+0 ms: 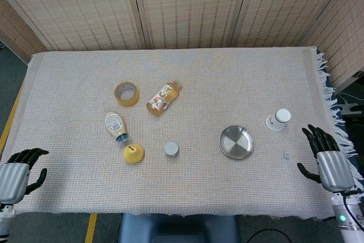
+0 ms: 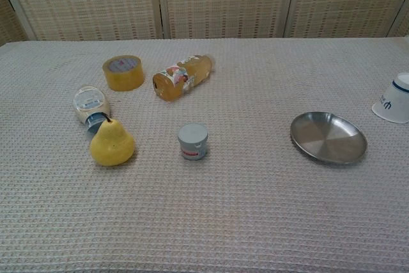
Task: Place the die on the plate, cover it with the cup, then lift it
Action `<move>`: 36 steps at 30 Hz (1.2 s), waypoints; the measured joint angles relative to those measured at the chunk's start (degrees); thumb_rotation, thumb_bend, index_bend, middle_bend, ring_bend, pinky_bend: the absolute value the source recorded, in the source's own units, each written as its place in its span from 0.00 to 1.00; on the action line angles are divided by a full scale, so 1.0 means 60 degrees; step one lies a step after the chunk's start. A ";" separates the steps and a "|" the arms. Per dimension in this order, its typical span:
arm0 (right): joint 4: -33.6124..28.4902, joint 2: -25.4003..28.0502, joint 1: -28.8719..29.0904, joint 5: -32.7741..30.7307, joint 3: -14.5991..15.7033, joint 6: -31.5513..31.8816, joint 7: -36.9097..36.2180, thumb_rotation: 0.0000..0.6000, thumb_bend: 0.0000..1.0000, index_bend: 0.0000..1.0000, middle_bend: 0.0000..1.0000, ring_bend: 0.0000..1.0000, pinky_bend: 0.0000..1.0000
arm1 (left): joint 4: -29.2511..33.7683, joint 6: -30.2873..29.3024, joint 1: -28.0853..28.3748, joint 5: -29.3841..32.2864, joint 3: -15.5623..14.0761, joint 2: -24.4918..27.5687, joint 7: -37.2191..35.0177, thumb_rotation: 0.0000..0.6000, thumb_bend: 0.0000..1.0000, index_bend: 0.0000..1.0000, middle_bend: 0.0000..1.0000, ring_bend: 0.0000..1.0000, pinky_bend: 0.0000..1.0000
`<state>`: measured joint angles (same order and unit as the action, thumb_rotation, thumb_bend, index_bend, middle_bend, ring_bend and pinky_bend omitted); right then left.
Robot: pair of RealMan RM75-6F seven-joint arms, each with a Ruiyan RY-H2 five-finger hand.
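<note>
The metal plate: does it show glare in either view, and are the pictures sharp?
Head view: the plate shows only a soft sheen, no harsh glare; the die is tiny and indistinct. Chest view: the plate reflects light in streaks; the focus is good and shadows are faint.

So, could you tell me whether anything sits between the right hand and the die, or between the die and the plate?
Nothing visible does. The die lies on bare cloth just left of the right hand, and the stretch from it to the plate is bare too. The cup lies farther back, off both lines.

Head overhead, chest low (shared plate (image 1: 236, 142))
</note>
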<state>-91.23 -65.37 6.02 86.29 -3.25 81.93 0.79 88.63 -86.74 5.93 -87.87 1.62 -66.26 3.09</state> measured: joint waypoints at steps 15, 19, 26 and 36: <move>-0.0028 0.0109 0.0114 -0.0082 0.0050 -0.0282 -0.0159 1.00 0.15 0.00 0.00 0.00 0.14 | 0.0086 -0.0222 -0.0081 -0.0051 0.0077 -0.0037 0.0149 1.00 0.43 0.30 0.28 0.26 0.33; 0.0124 -0.0061 0.0102 -0.0088 0.0032 -0.0191 0.0181 1.00 0.15 0.08 0.06 0.00 0.30 | 0.0030 -0.0129 -0.0002 -0.0127 0.0076 -0.0058 -0.0056 1.00 0.43 0.30 0.29 0.26 0.34; 0.1659 -0.0924 0.0186 0.0859 -0.0071 0.0811 0.0353 1.00 0.15 0.27 0.41 0.40 0.78 | 0.0011 -0.0159 -0.0040 -0.0061 0.0117 0.0197 -0.1000 1.00 0.43 0.30 0.29 0.26 0.34; 0.1117 -0.0485 0.0772 0.0724 -0.0016 -0.0569 0.2303 1.00 0.20 0.31 0.65 0.71 1.00 | 0.0196 -0.0127 -0.0130 -0.0037 0.0079 0.0511 -0.1405 1.00 0.43 0.30 0.29 0.26 0.35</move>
<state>-84.53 -68.28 10.66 90.64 -3.35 78.52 14.61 89.80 -87.50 5.15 -88.09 2.10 -63.19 -5.34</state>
